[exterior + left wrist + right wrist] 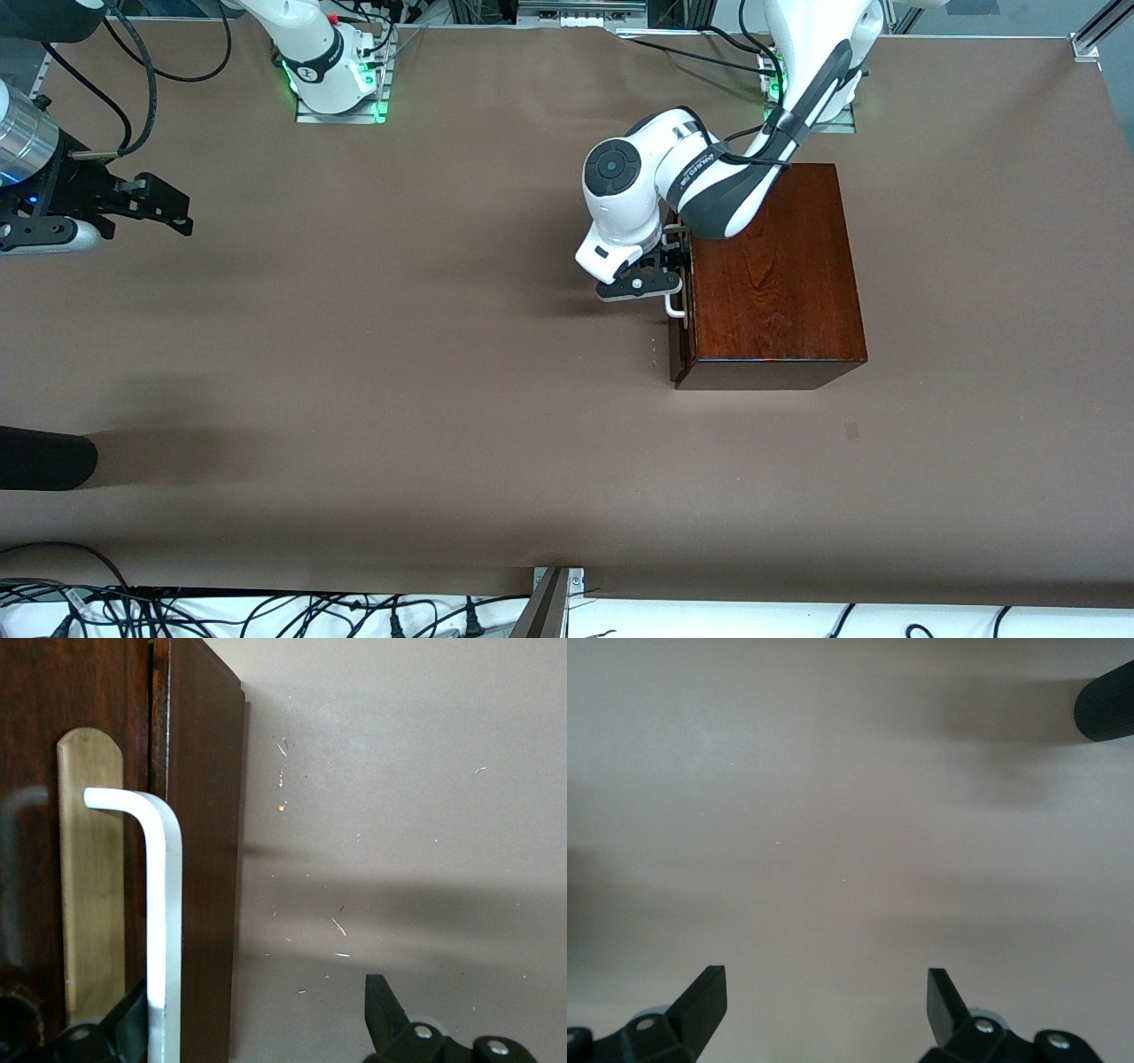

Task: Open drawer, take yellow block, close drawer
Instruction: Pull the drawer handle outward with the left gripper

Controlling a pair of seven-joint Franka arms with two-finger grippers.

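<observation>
Front view: we see the left gripper down at the front of the mahogany box, right at the white bar handle.
Drawer: the drawer looks shut, its dark front flush with the box, which sits toward the left arm's end of the table.
Left claw: spread wide, the handle standing between the fingers, one finger tucked against the drawer front; nothing clamped yet.
Right claw: the right gripper waits over bare table at the right arm's end, fingers wide, holding nothing.
Yellow block: not in sight; we judge it lies inside the drawer.
Handling: we reckon the handle is stiff, smooth and a bit slippery, so grip it mid-bar and pull straight; the box looks heavy enough to stay put, though it might slide.
Room: plenty of open table in front of the drawer for it to slide out.
Edges: the box's near corner and the handle's bent end are the spots to mind.
</observation>
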